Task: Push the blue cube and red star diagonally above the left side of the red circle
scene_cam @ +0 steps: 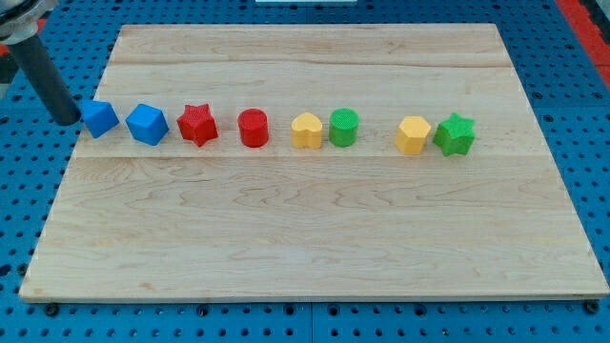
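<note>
My tip [68, 120] is at the board's left edge, touching or almost touching the left side of a small blue block [100, 117]. To its right in a row stand the blue cube [147, 124], the red star [197, 125] and the red circle [253, 128]. The blue cube and red star are close together, left of the red circle and level with it. The dark rod rises from the tip toward the view's top left.
Further right in the same row stand a yellow block [306, 130] touching a green cylinder [343, 127], then a yellow block [413, 134] touching a green star [455, 134]. The wooden board [315, 248] lies on a blue pegboard surface.
</note>
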Controlling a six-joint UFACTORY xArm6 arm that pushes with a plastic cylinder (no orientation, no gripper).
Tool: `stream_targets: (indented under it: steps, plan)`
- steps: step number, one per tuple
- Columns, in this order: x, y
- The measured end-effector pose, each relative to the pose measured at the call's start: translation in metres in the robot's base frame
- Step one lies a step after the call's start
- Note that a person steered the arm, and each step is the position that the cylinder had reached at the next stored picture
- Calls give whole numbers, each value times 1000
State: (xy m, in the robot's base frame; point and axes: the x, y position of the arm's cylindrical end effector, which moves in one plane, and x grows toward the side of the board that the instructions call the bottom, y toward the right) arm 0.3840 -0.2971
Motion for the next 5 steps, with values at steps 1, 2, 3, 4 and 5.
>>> stream_targets:
  steps: [1,2,3,4,5]
  plan:
    - [24,81]
    - [31,169]
    - [31,162]
    - [27,145]
    - [12,210]
